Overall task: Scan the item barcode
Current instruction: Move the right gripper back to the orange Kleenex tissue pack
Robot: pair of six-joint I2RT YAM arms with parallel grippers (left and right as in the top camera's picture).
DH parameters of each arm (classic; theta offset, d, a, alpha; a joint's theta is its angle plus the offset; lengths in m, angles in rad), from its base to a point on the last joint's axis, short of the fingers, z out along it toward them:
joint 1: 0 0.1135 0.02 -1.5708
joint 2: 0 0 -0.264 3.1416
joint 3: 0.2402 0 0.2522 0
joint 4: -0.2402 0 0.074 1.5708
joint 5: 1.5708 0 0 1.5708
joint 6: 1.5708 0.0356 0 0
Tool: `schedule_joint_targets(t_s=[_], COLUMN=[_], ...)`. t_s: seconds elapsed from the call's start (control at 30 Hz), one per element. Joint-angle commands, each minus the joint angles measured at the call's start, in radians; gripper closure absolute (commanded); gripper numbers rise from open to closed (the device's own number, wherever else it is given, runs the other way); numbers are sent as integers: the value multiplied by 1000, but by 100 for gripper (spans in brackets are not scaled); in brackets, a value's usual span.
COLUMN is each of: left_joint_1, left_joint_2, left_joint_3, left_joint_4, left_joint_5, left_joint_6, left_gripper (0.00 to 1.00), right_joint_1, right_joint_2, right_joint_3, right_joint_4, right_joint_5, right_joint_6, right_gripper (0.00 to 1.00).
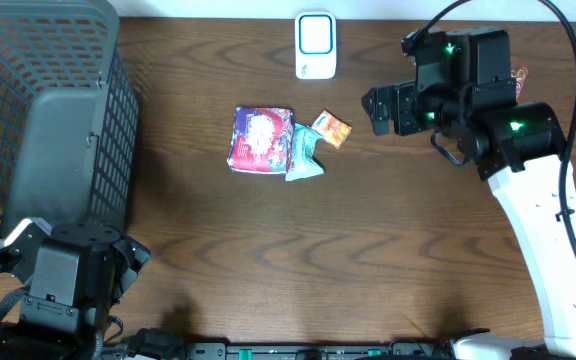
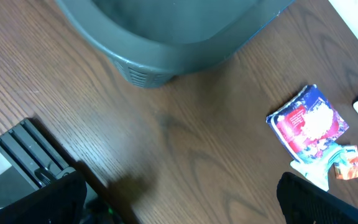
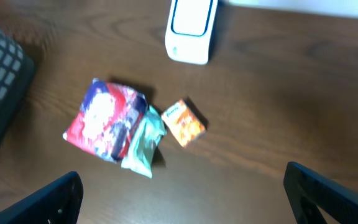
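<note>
While both claws gape empty, the orange box [image 1: 334, 129] lies on the worktop [image 1: 368, 250] beside two packets [image 1: 261, 138], just inward of the right claw [image 1: 376, 108], far nearer than the left claw [image 1: 73, 248].

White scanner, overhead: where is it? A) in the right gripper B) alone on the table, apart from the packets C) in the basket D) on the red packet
B: the scanner sits on bare table, a clear gap from the red packet, and the right gripper is open and empty.
</note>
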Motion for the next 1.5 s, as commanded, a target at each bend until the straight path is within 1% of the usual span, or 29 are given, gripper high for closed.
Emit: schedule_joint_targets(t_s=[0.0, 0.17, 0.37, 0.6, 0.67, 0.73, 0.8, 0.9, 0.97, 1.1, 1.3, 1.37, 1.4, 1.47], left_joint_1=[2, 2, 2, 2, 2, 2, 2, 2, 2, 2, 2, 2, 2, 2], left_joint_2=[2, 2, 2, 2, 2, 2, 2, 2, 2, 2, 2, 2, 2, 2], left_joint_3=[-1, -1, -1, -1, -1, -1, -1, -1, -1, -1, -1, -1, -1, -1], left_joint_4=[-3, -3, -3, -3, -3, -3, -3, -3, -3, -3, -3, -3, -3, -3], left_joint_5=[-13, -13, -13, -13, -13, -13, -13, -13, -13, -13, -13, -13, -13, -13], left_joint_6=[-16, -16, -16, -16, -16, -16, -16, -16, -16, -16, -16, -16, -16, -16], left_gripper=[2, 2, 2, 2, 2, 2, 2, 2, 2, 2, 2, 2, 2, 2], right_joint_1=[3, 3, 3, 3, 3, 3, 4, 3, 3, 3, 3, 3, 3, 3], right_joint_2=[6, 6, 9, 115, 168, 211, 265, 335, 375, 453, 567, 610, 626, 656], right_joint_3=[0, 0, -18, -58, -58, -58, -58, -58, -58, -58, -58, -58, -58, -58], right_joint_4=[21, 27, 13, 24, 31, 43, 67, 116, 151, 229, 344, 401, 420, 455], right_joint_5=[1, 10, 111, 155, 151, 130, 68, -13, -26, -27, -122, -169, -181, -206], right_joint_6=[9, 9, 9, 11, 41, 63, 59, 4, -7, -6, -16, -33, -32, -32], right_gripper=[1, 1, 1, 1, 1, 1, 1, 5, 6, 12, 13, 15, 17, 25])
